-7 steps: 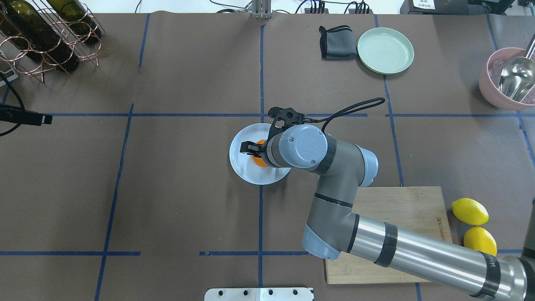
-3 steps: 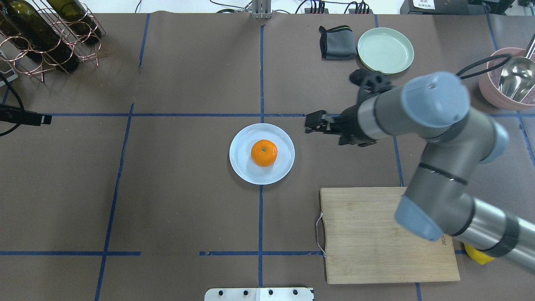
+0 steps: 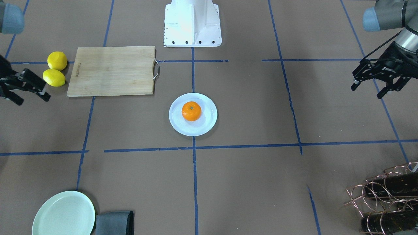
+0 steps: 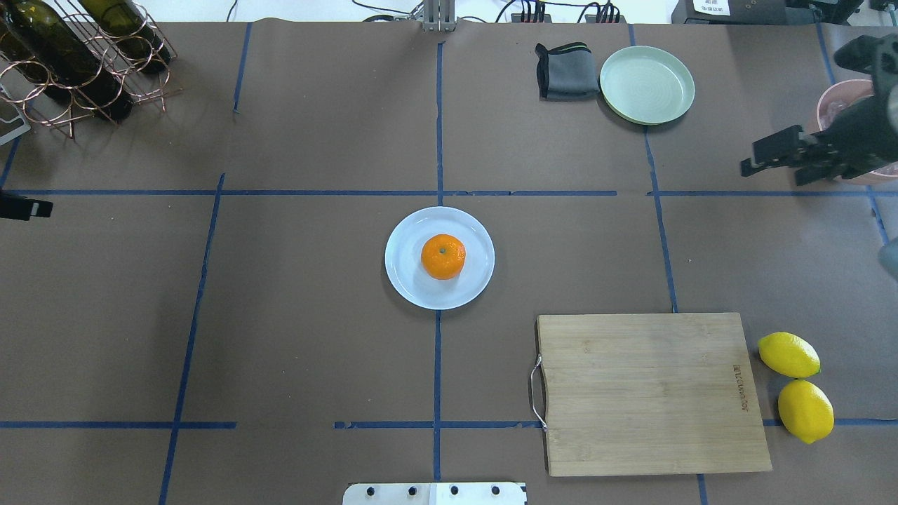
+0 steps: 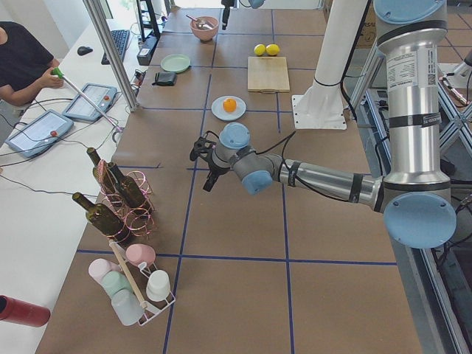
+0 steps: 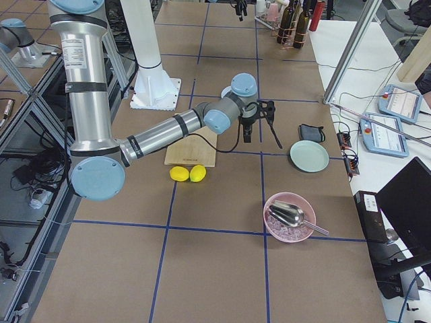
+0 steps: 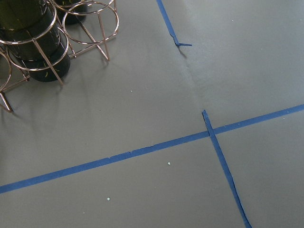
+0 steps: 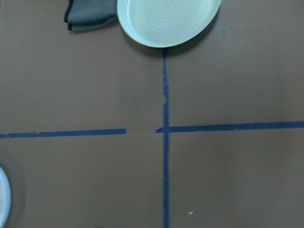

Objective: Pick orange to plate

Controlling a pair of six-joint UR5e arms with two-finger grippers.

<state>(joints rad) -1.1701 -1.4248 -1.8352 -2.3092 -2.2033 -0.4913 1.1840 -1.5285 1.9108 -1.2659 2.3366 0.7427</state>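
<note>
on the plate (image 4: 405, 275), near its middle, the orange (image 4: 443, 257) alone

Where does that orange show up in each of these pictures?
Front-facing: orange at centre, on the plate.
Overhead: centre.
Left side: upper middle.
Right side: not visible.
Left wrist: absent.
Right wrist: absent.
Shared landmark: cutting board, in all four fixed views.

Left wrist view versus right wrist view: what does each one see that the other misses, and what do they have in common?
Only the left wrist view shows the copper wire rack holding dark bottles. Only the right wrist view shows the mint-green plate, the grey cloth beside it, and a sliver of the pale plate at its lower left edge. Both show the brown table cover crossed by blue tape lines.
</note>
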